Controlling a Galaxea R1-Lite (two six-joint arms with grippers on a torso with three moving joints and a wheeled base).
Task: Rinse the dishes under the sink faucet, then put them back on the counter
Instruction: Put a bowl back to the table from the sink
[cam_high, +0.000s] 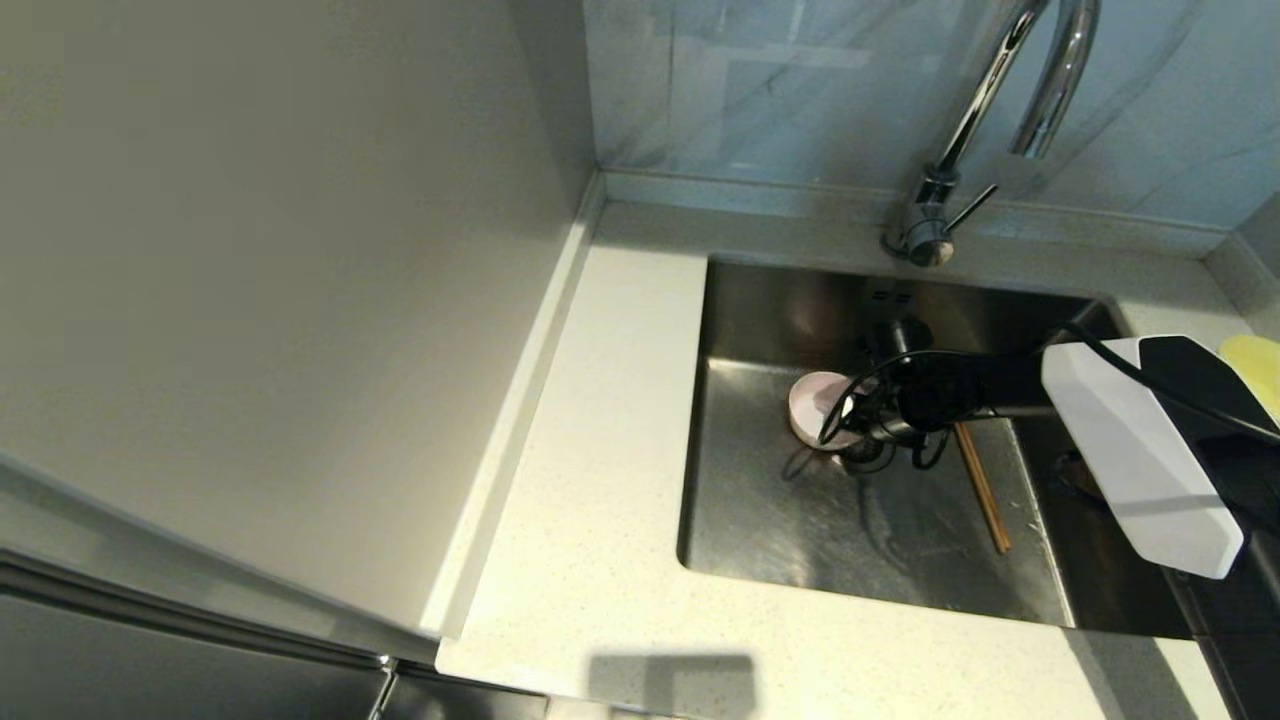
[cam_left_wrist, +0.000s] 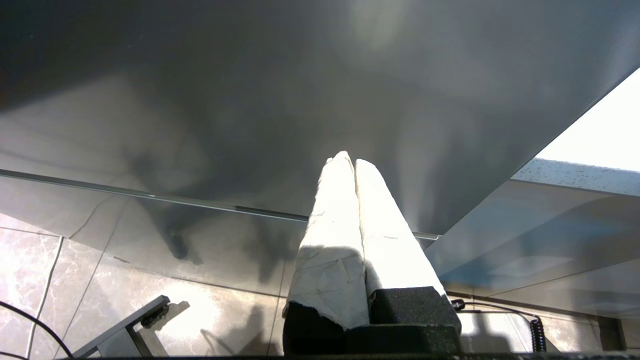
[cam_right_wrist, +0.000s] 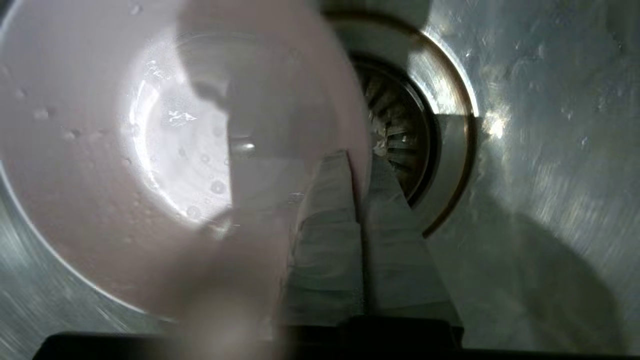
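Note:
The pale pink bowl (cam_high: 812, 400) sits low in the sink (cam_high: 800, 540), beside the round drain strainer (cam_right_wrist: 400, 125). My right gripper (cam_high: 862, 420) reaches down into the basin and is shut on the bowl's rim. In the right wrist view the gripper (cam_right_wrist: 359, 160) has one finger inside the wet bowl (cam_right_wrist: 100, 175) and one outside. The brown chopsticks (cam_high: 982, 490) lie on the sink floor to the right of the drain. A yellow bowl (cam_high: 1255, 365) shows at the right edge, behind my arm. The chrome faucet (cam_high: 985, 100) stands behind the sink. My left gripper (cam_left_wrist: 352, 159) is shut and empty.
The speckled counter (cam_high: 590, 450) runs left of and in front of the sink, with a low raised edge against the pale side wall (cam_high: 250, 300). The left arm hangs parked under a dark panel above a tiled floor (cam_left_wrist: 150, 310), out of the head view.

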